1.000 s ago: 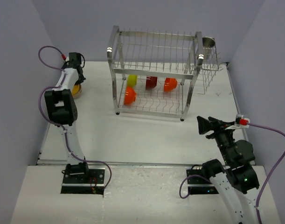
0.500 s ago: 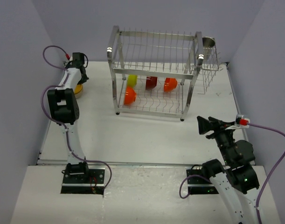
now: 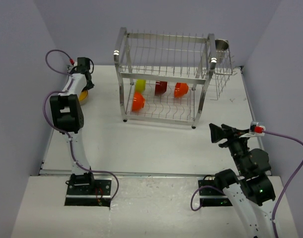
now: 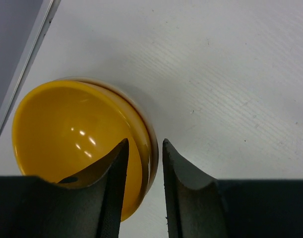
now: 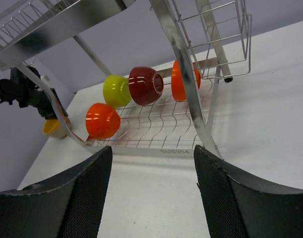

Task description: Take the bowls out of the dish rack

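Observation:
The steel dish rack (image 3: pixel 166 35) stands at the back of the table. Its lower tier holds a lime-green bowl (image 3: pixel 140 85), a dark red bowl (image 3: pixel 161 87), an orange bowl (image 3: pixel 181 89) and an orange-red bowl (image 3: pixel 138 101). At the far left, a yellow bowl (image 4: pixel 67 129) sits nested in a whitish bowl (image 4: pixel 141 111) on the table. My left gripper (image 4: pixel 144 148) is open and straddles their rim, one finger inside and one outside with a gap. My right gripper (image 5: pixel 152 151) hangs open and empty, facing the rack (image 5: pixel 183 74) from the near right.
A small metal cup (image 3: pixel 221 44) sits in the wire side basket (image 3: pixel 223 74) on the rack's right end. The left wall runs close beside the yellow bowl. White tabletop (image 3: pixel 156 144) lies between the rack and my right gripper (image 3: pixel 213 133).
My left gripper's jaws have parted around the yellow bowl's rim, letting go of it. The left arm shifted slightly. The right arm has not moved.

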You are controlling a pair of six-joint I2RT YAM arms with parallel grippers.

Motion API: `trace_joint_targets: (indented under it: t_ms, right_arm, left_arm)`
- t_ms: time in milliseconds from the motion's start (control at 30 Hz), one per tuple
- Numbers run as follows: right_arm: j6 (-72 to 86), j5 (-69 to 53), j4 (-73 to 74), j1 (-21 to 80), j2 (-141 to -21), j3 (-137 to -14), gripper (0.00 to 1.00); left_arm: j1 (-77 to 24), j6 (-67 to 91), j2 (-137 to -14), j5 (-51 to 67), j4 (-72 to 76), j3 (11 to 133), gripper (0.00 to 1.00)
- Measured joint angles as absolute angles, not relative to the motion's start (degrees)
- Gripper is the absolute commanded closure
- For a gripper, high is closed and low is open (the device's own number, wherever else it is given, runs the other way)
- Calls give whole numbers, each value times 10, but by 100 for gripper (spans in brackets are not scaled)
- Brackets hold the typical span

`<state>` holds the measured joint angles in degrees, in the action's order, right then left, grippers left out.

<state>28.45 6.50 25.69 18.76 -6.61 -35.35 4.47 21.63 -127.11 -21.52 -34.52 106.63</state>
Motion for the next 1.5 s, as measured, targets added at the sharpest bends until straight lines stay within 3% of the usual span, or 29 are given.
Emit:
trace_joint_targets:
  t_ms: [500,633,833,1133,1500]
  right_arm:
    - [284,64,256,188,-66,-353,32]
    - [284,64,257,188,-66,-353,32]
    - [284,63,256,188,-66,-353,32]
    - [284,65,256,188,-72,-353,32]
    - [284,79,257,188,-74,-350,32]
  left_arm:
    - [42,216,-1149,-233,-337,1059,63]
    - [33,220,-1068,-236,-315,1012,59]
    - [-6,229,-832,-218,-271,832,56]
    - [-70,222,-538,-100,-246,643,57]
    - [-78,222,-417,138,-200,472,65]
